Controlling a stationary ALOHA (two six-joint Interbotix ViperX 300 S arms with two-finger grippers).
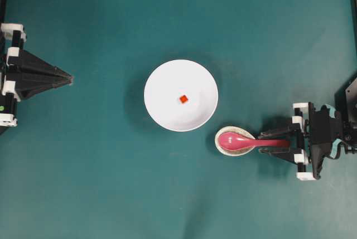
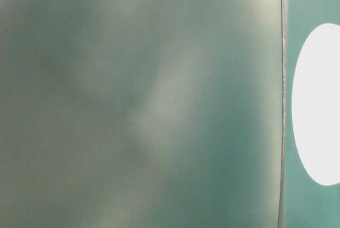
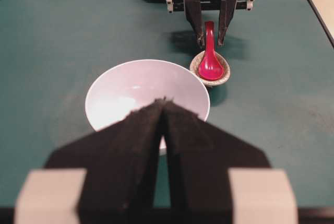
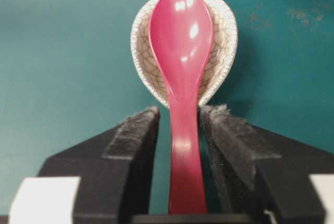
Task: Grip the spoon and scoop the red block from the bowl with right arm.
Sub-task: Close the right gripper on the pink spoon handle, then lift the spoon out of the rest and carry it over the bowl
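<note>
The task is only at its start. Nearest in the right wrist view, the right end effector [image 4: 180,125] has its two black fingers [image 4: 133,135] on either side of the handle of the spoon [image 4: 181,41]. There is a thin gap on each side, so the fingers are open around the handle and do not squeeze it yet. I judge that the grab is about to happen but is not done.

The pink spoon lies with its scoop in a small speckled dish [image 4: 224,31], and its handle sticks out toward the right arm [image 1: 321,138]. It has not been lifted. The dish sits on the green tabletop [image 1: 100,183], just to the right of the bowl [image 1: 162,83] and a little nearer.

Farther off, the white bowl stands in the middle of the tabletop. The red block [image 1: 183,99] is inside it, near the middle. Nothing touches it.

Far over on the left, the left end effector [image 1: 70,77] rests with its fingers closed together, holding nothing.

So what is left is almost everything: close on the handle, lift the spoon, bring it over the bowl, and scoop out the block.
</note>
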